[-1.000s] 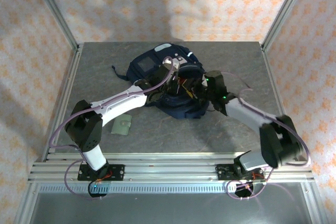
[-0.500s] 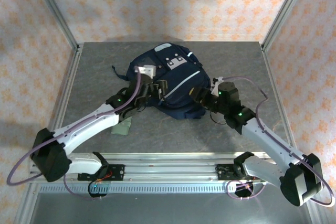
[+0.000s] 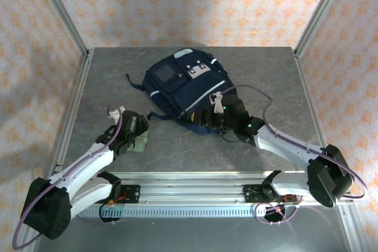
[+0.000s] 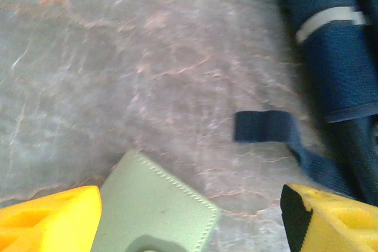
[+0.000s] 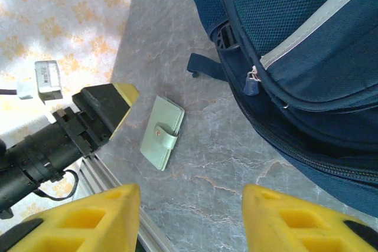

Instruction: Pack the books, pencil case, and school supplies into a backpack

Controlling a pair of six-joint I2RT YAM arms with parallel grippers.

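Setting: grey marbled table (image 3: 266,87) in an aluminium frame, with walls (image 3: 177,4) papered cream with an orange flower print.

Item 1, backpack (image 3: 184,84): navy, with white and light-blue patches uppermost and a grey stripe across the front. It lies flat at mid-table. A dark strap end (image 4: 263,127) rests loose on the surface at its near left side. A zip pull (image 5: 252,84) hangs by the stripe.

Item 2, pale green wallet (image 5: 162,131): a stitched square with a snap tab, flat on the table. It lies left of the backpack and nearer the arms, apart from it.

Left gripper (image 4: 192,219): jaws wide and empty, low over the wallet, with one yellow finger (image 4: 50,219) just beside its edge.

Right gripper (image 5: 192,216): jaws parted and holding nothing, with bare table between them, at the backpack's near edge.
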